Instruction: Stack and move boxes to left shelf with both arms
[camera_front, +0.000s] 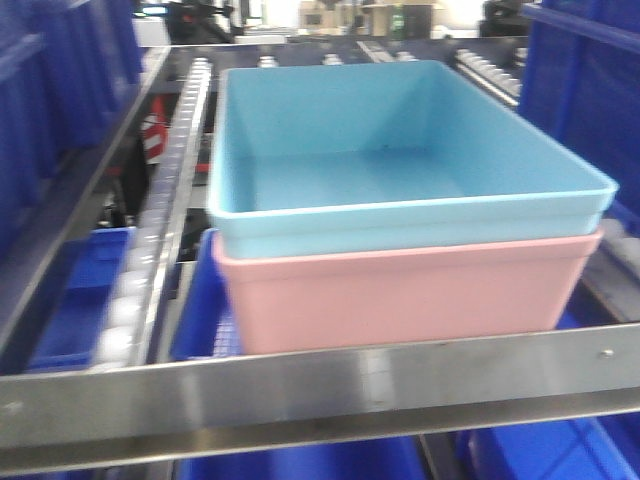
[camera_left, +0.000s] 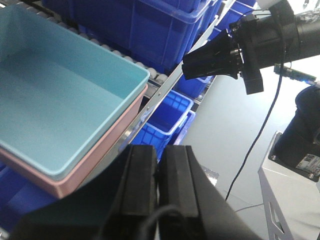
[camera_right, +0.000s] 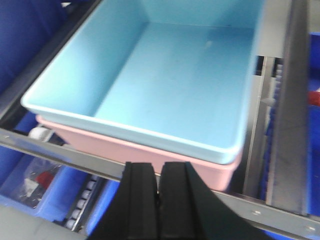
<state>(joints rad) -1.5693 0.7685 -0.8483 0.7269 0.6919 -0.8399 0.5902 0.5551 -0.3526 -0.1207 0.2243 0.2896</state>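
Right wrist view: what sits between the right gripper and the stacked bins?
Only the shelf's steel front rail crosses between the right gripper and the pink bin under the blue bin.

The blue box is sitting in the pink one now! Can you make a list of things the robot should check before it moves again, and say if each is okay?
1. Blue box nested in the pink box: ok, its rim sits level on top.
2. Stack on the shelf, behind the front rail: ok.
3. Left tool let go: ok, fingers together, holding nothing.
4. Right tool let go: ok, fingers together, in front of the rail, apart from the boxes.
5. Blue box empty: ok.
6. Stack pushed far enough back on the rollers: cannot tell.
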